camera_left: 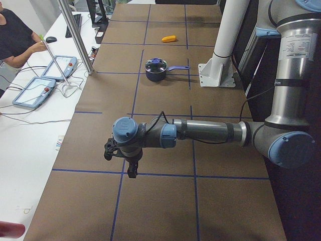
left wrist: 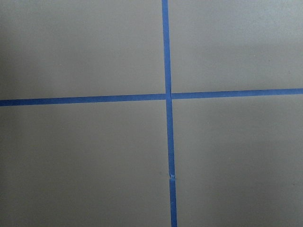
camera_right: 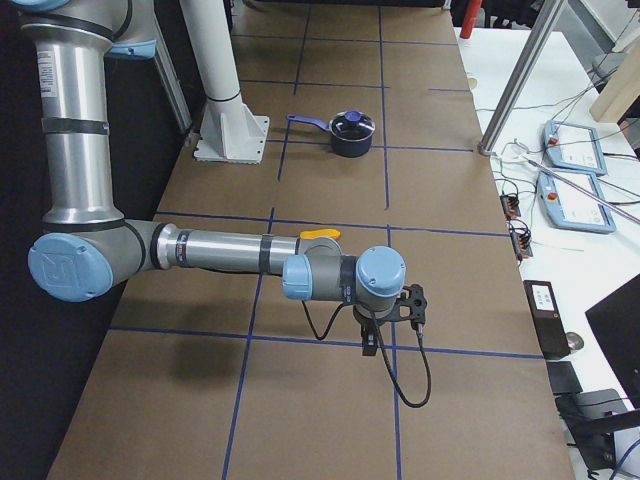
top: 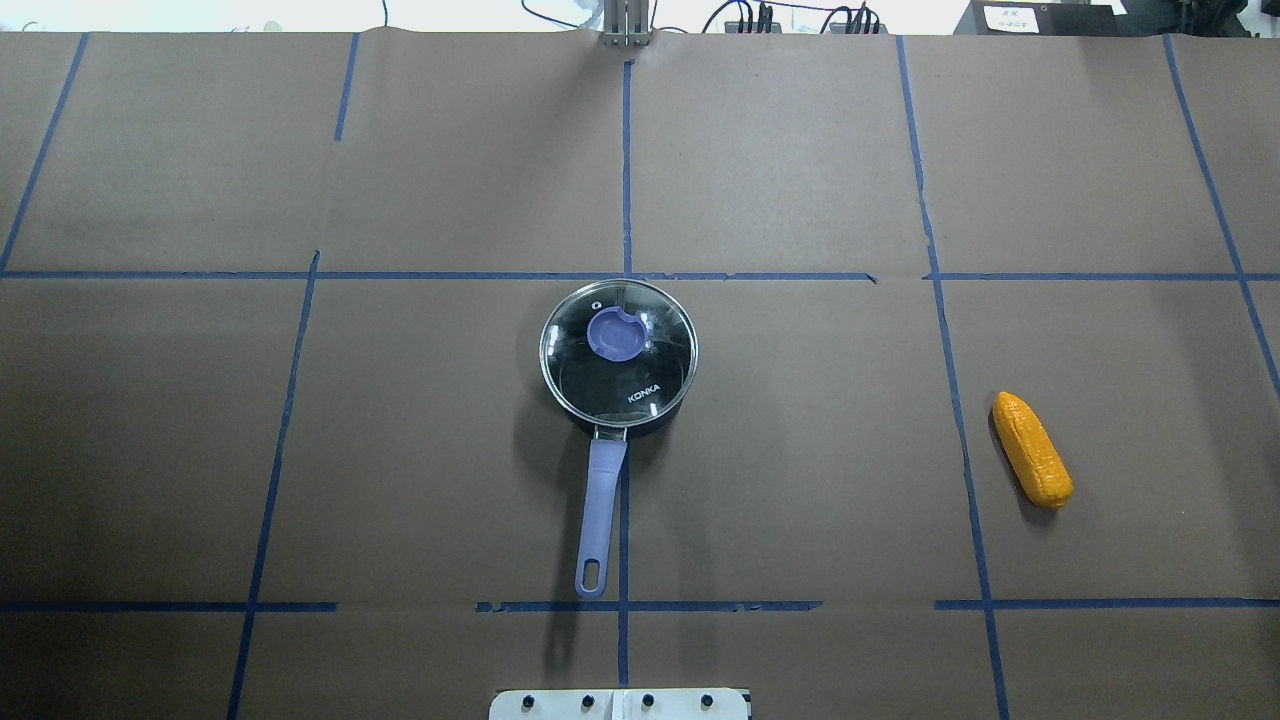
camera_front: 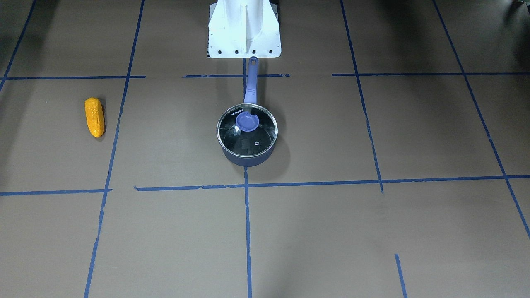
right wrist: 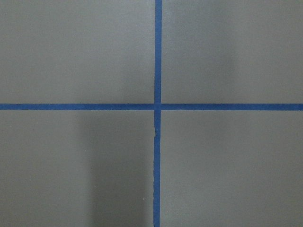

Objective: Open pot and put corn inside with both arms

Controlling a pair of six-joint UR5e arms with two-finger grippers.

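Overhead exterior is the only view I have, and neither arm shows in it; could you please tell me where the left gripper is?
Observer: In the exterior left view, the left gripper hangs pointing down over the table near its left end, far from the pot.
Operator: Thank you. And the right one?
Observer: The exterior right view shows the right gripper hanging over the opposite end; the right arm hides part of the corn from that camera.
Operator: Are the grippers open?
Observer: I cannot tell. Only the side views show them, and each wrist camera sees just blue tape crossing on the table covering.
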